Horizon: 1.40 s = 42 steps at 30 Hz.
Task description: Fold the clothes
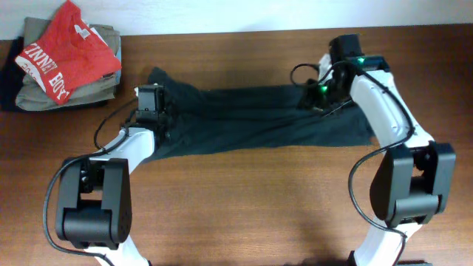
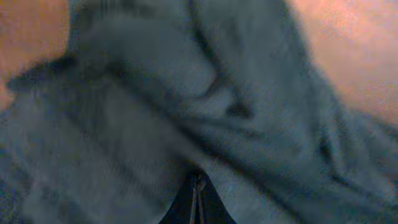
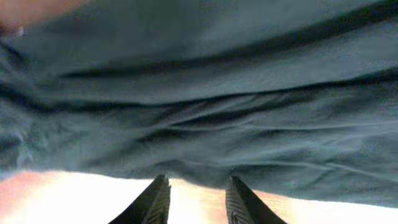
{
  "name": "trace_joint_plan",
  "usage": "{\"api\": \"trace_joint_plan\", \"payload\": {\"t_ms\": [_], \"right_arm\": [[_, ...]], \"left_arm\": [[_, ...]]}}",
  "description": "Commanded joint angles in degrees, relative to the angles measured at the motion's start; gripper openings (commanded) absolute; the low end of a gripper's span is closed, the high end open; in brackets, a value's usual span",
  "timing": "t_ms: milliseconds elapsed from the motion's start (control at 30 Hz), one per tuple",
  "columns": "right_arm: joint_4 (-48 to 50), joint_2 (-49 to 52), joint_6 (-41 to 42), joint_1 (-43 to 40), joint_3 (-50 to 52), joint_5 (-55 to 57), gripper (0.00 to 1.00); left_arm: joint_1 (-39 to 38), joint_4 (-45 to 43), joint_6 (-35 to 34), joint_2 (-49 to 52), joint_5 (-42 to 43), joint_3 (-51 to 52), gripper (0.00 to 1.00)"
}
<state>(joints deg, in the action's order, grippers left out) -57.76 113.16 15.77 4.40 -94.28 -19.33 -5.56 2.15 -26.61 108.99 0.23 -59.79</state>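
A: How far's it got w/ the T-shirt?

B: Partway, by the look of it. The shirt lies on the desk as one long narrow band, running from under the left tool across to the right tool. Prob. folded lengthwise already; no lettering shows. The ends aren't brought in yet, and a sleeve pokes out just beyond the left tool. So the cross-folds and some tidying are left.

A: And the tools?

B: Left tool: fingers pressed together, cloth bunched right up to the tips. Can't tell if a fold is caught in there. Right tool: fingers spread, only bare desk between them, shirt edge just ahead of the tips.

A: Count?

B: Going L to R: 1 red T-shirt on top of a khaki pile, well off to the left tool's outer side. The pile looks like 2 folded pcs, not sure. Then 1 dark T-shirt and 2 tools.
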Motion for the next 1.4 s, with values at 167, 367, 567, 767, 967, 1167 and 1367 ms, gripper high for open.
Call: {"api": "trace_joint_plan", "payload": {"t_ms": [167,367,567,767,967,1167,1367], "right_arm": [[8.31,2.71,3.06,5.97,8.46,0.31,0.29],[13.00,2.73,5.99,7.37,11.43,0.55,0.29],[18.25,2.82,9.81,7.39,14.49,1.22,0.29],[22.60,5.38,10.27,7.65,14.88,2.23,0.25],[24.28,7.61,10.27,7.65,14.88,2.71,0.16],[30.56,7.65,10.03,7.63,14.88,7.23,0.14],[34.64,6.23,10.03,7.58,12.81,9.57,0.13]], "left_arm": [[0.09,7.39,-0.28,0.94,2.51,-0.15,0.06],[0.09,7.37,-0.28,0.94,2.51,-0.15,0.10],[0.04,7.41,-0.28,0.94,2.54,-0.15,0.20],[0.04,7.61,-0.28,0.94,2.51,-0.15,0.32],[0.04,7.80,-0.28,0.94,2.51,-0.15,0.33],[0.07,7.78,-0.28,0.94,2.32,-0.15,0.33],[0.09,7.78,-0.28,0.94,1.29,-0.15,0.33]]}}
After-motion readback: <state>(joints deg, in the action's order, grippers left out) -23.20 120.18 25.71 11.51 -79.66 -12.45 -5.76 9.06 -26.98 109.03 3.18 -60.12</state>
